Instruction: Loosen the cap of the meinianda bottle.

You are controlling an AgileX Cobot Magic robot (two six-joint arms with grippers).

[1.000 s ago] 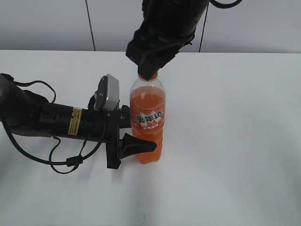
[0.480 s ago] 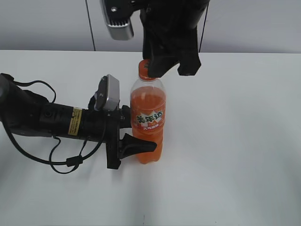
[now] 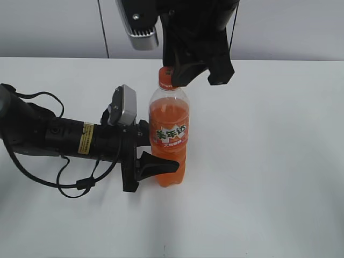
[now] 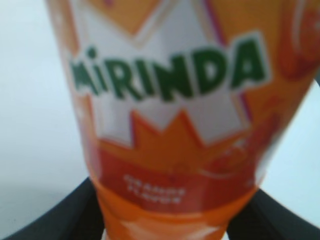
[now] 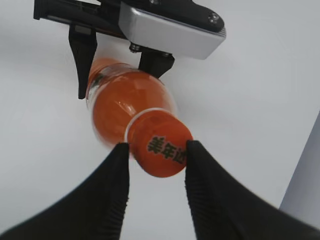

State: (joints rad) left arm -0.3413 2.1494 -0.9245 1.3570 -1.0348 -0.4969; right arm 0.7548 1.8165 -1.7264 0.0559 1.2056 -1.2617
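Observation:
The meinianda bottle (image 3: 169, 134) stands upright mid-table, filled with orange drink, its orange label facing me. My left gripper (image 3: 161, 161) reaches in from the left and is shut on the bottle's lower body; in the left wrist view the label (image 4: 170, 95) fills the frame between two dark fingers (image 4: 47, 222). The orange cap (image 3: 165, 78) tops the neck. My right gripper (image 5: 156, 146) comes down from above. Its two black fingertips (image 5: 121, 152) press the sides of the cap (image 5: 162, 155), whose printed top shows between them.
The white table (image 3: 269, 177) spreads around the bottle, with its far edge against a grey panelled wall (image 3: 54, 27). The left arm's black cable (image 3: 80, 184) loops on the table by its body.
The right gripper has turned around the cap, bringing its silver wrist camera into view at the upper left. It has stayed at the same height. Bottle and left arm have stayed put.

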